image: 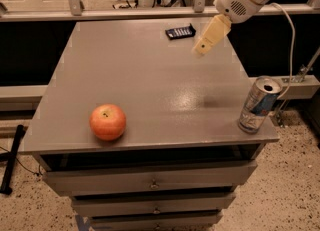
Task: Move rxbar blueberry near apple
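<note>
At table point(150, 85) far edge: rxbar point(180, 32) lies flat | gripper point(202, 49) hovers just right of it, slightly nearer, apart; open or closed: cannot tell | apple point(107, 122) front left, well apart | can point(256, 106) front right corner

rxbar blueberry point(180, 32) at the back of the table point(150, 80), apple point(107, 121) at the front left.
the bar is a small flat dark wrapper with pale lettering, lying slightly askew near the far edge. the apple is round and red-orange, stem dimple up, sitting near the front-left edge, well apart from the bar. the gripper point(201, 51) hangs in the air just right of the bar.
</note>
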You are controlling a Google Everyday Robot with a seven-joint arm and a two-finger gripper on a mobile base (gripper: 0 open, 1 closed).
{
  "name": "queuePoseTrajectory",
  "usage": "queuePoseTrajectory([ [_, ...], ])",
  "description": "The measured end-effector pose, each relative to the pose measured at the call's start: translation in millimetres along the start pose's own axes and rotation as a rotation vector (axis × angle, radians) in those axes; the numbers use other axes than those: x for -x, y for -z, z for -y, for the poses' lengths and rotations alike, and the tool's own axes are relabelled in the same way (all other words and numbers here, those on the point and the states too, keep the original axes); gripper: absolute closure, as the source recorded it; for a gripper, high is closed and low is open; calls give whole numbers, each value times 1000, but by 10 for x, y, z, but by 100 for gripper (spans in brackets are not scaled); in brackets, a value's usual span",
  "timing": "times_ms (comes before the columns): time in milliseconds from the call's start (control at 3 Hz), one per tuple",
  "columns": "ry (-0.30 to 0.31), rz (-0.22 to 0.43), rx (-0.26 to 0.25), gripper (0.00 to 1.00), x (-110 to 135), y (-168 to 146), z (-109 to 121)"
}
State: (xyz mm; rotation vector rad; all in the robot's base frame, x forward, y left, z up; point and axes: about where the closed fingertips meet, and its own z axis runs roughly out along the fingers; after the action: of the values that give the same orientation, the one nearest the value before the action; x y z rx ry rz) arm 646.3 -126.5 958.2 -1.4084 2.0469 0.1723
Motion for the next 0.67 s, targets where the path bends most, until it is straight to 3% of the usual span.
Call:
queuePoseTrajectory([
  [333,-22,22,-12,0,0,-42,27],
  [667,-80,84,-34,0,28,-376,240],
])
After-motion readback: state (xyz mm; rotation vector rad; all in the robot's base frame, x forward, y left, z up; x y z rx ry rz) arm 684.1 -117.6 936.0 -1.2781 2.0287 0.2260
